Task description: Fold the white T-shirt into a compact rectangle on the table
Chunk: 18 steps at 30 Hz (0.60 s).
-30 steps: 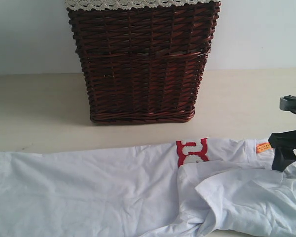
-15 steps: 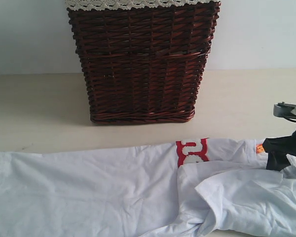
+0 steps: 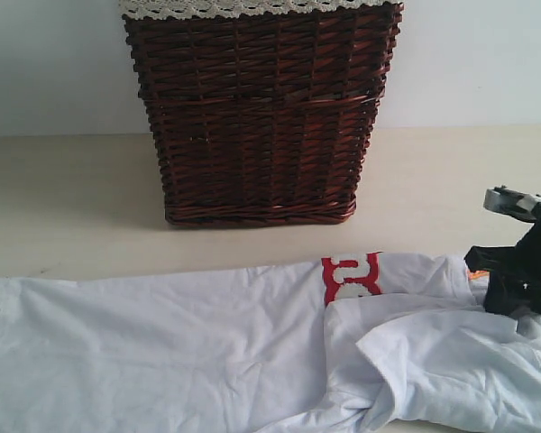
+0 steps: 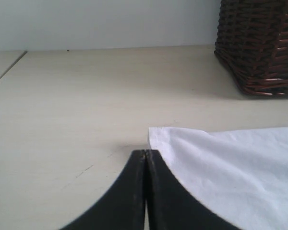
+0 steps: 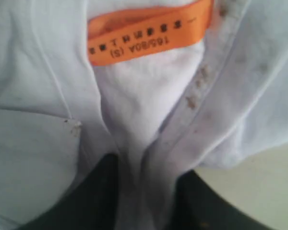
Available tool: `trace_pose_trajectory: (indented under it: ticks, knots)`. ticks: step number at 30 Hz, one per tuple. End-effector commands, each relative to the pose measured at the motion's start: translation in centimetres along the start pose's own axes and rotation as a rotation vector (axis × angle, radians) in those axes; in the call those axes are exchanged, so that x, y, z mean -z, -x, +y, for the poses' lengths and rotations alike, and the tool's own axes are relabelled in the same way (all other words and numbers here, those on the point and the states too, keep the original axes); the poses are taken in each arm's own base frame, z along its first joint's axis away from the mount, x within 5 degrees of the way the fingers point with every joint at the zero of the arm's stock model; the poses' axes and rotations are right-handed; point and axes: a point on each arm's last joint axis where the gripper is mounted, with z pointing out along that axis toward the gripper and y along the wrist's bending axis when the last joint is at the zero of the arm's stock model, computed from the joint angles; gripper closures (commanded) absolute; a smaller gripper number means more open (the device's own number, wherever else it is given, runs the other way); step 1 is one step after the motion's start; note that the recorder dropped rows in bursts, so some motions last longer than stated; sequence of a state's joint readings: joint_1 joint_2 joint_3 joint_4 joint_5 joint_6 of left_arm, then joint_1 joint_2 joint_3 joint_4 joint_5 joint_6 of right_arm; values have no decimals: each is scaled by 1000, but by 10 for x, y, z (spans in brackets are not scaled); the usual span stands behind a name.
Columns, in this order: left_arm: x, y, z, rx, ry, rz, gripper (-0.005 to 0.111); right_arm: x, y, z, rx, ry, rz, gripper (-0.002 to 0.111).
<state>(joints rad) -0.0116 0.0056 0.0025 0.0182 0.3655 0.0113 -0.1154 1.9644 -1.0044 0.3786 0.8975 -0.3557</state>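
In front of the basket point(image 3: 261, 117) the white shirt point(image 3: 162, 352) lies soft and wrinkled on the smooth pale bench point(image 3: 63, 198). One side is flopped loosely over; folding looks barely begun. The right gripper point(image 5: 146, 182) is closing its jaws on a ridge of collar cloth. The left gripper point(image 4: 145, 158) has its jaws pressed together, empty. The basket is stiff dark wicker, boxy and lace-trimmed.

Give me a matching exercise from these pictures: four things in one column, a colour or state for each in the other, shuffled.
Things:
1. basket
2. label
3. left gripper
4. T-shirt

Colour or state:
A. white
B. shut
C. orange
D. dark brown

Pairs: 1-D, 2-C, 3-B, 4-A
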Motion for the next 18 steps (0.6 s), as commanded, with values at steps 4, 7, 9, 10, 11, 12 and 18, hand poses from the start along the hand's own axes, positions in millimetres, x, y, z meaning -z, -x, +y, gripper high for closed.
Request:
trace_pose_trajectory:
  ticks: [4,7,9,10,11,12,18]
  knots:
    - [1,2,0,-4,5,-16,107,-11,-15,-10,26,-68,172,108]
    - [1,2,0,-4,5,-16,107,7,-17,-16,-16,-191,150,108]
    - [1,2,0,-4,5,-16,107,25,-21,-19,-26,-289,157,108]
    - [1,2,0,-4,5,-16,107,35,-23,-21,-29,-346,167,108]
    - [1,2,0,-4,5,-16,107,47,-25,-23,-41,-410,175,108]
    - [1,2,0,-4,5,-16,107,57,-26,-27,-46,-479,179,108]
    - [1,2,0,-4,5,-16,107,122,-15,-18,-97,-600,-37,108]
